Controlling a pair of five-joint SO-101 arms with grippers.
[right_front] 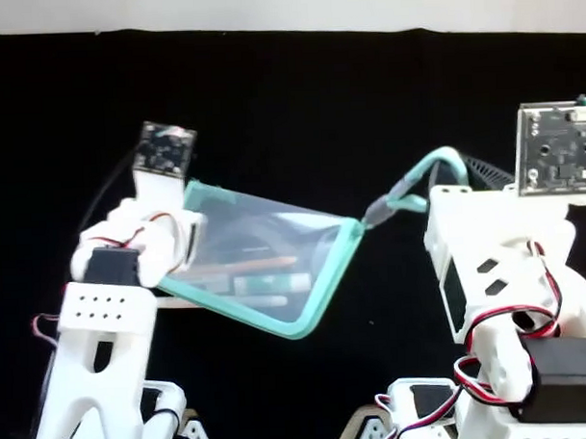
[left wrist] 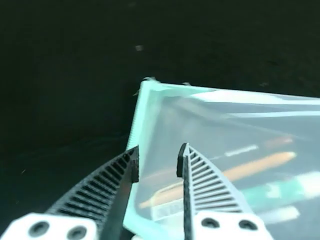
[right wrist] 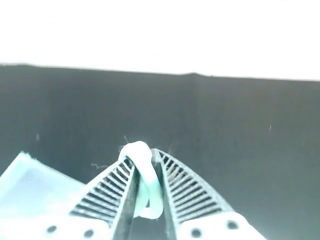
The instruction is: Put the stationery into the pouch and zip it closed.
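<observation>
**L gripper (left wrist: 159, 149) by seam, R gripper (right wrist: 144, 156) on zip loop**

L gripper is open over the pouch (right_front: 266, 264) at its side seam. R gripper is clamped on the pull loop (right wrist: 145, 182). Pouch hangs tilted betw. the arms, pens (right_front: 247, 274) beneath. It's thin clear film w/ soft teal trim: light, floppy, prob. slippery. So hold by seam or loop, not the film. Farther off, the loop runs to the slider (right_front: 377, 212) at the pouch corner.

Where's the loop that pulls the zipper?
Find the see-through pouch with the mint-green edge, held up over the black table. From its corner a soft mint-green loop arches into the right gripper. Unlike the straight pens beneath, it curves outside the pouch.
</observation>
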